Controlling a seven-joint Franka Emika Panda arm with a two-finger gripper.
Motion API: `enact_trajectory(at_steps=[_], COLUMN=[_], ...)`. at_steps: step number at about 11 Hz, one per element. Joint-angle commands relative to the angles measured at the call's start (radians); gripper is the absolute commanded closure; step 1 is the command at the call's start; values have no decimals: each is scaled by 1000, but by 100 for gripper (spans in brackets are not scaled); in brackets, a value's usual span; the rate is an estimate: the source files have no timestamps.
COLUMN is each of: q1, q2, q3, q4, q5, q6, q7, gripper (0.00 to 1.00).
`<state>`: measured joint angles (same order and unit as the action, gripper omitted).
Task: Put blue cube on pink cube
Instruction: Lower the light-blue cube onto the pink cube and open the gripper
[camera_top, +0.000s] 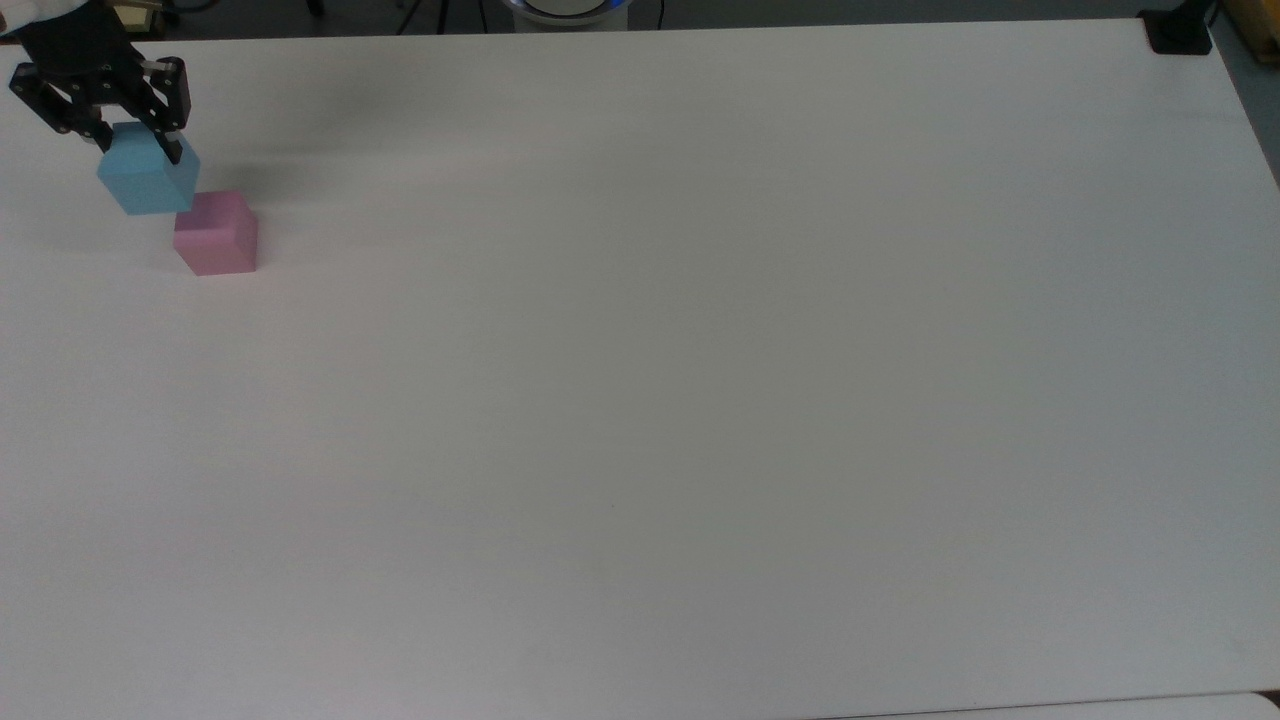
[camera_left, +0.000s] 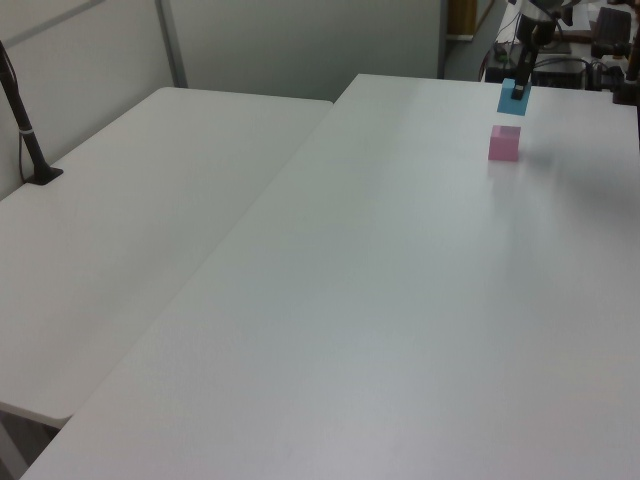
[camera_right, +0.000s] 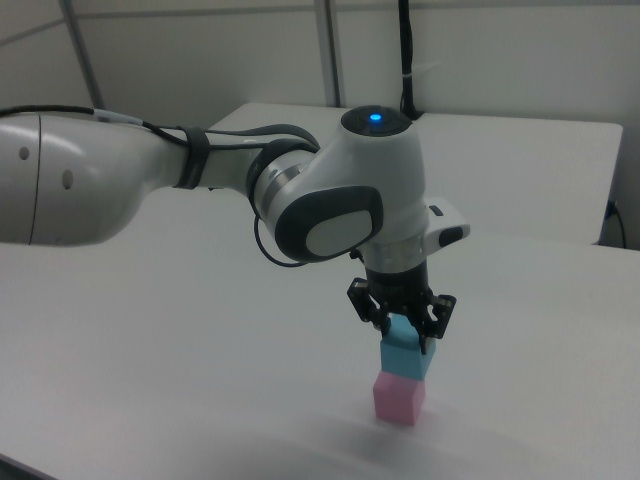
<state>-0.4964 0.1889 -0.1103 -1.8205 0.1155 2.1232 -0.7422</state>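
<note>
the blue cube (camera_top: 148, 180) sits pinched between the black fingers (camera_top: 172, 145) of the gripper (camera_right: 403, 328), which clamp its upper part on two opposite sides. in the right view it hangs right above the pink cube (camera_right: 399, 397); whether the two touch is hard to tell. the pink cube stands on the white table (camera_top: 700, 380), near the top view's left edge. in the top view the arm is cut off at the corner, and the blue cube overlaps the pink cube's upper-left corner.
</note>
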Motion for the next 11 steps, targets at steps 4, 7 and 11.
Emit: enact_trajectory(at_steps=[4, 7, 11], q1=[42, 44, 42], q2=[7, 7, 4], q3=[-8, -8, -9], q4=[-69, -80, -74], q5=[19, 18, 15], q6=[67, 84, 77], q7=[-14, -13, -2], gripper=[66, 47, 0])
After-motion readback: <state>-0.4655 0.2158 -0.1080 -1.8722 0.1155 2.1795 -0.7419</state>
